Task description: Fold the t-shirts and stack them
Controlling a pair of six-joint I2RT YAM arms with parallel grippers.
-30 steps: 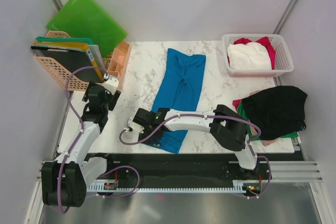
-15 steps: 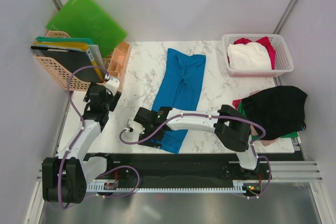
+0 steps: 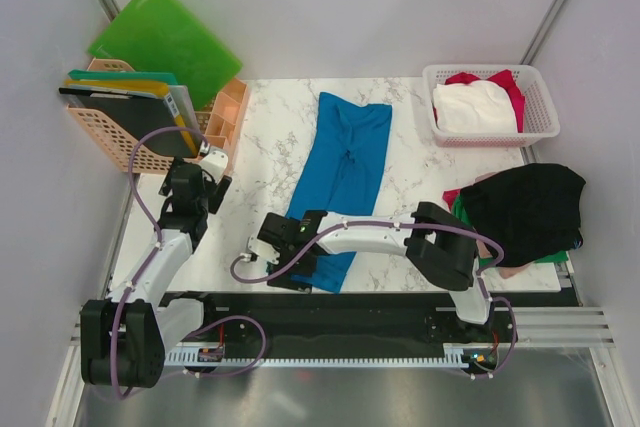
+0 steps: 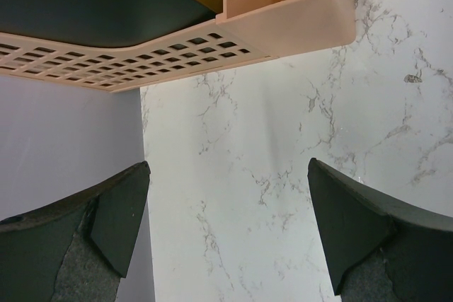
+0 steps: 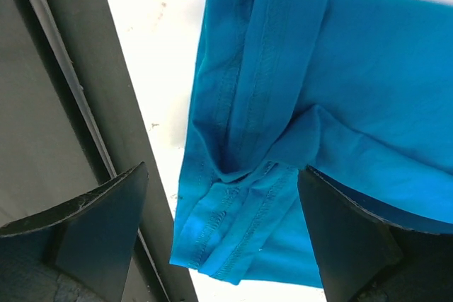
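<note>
A bright blue t-shirt (image 3: 343,162) lies folded into a long strip down the middle of the marble table (image 3: 420,187). Its hemmed near end (image 5: 233,238) rests flat by the table's front edge. My right gripper (image 3: 285,263) hovers over that near end, open, with the hem (image 5: 223,169) between its fingers and nothing gripped. My left gripper (image 3: 211,183) stands open over bare marble (image 4: 228,163) beside the peach basket. A black t-shirt (image 3: 525,209) tops a pile at the right, with green, red and pink cloth under it. White and red t-shirts (image 3: 475,105) fill the white basket.
The peach basket (image 3: 130,137) with folders stands at the left, its corner (image 4: 283,26) just ahead of my left fingers. Green folders (image 3: 165,39) lean on the back wall. The white lattice basket (image 3: 540,122) sits back right. A black rail (image 5: 64,104) runs along the front edge.
My right gripper has opened wider and drifted slightly toward the near edge over the blue shirt's end. The left arm has stayed put.
</note>
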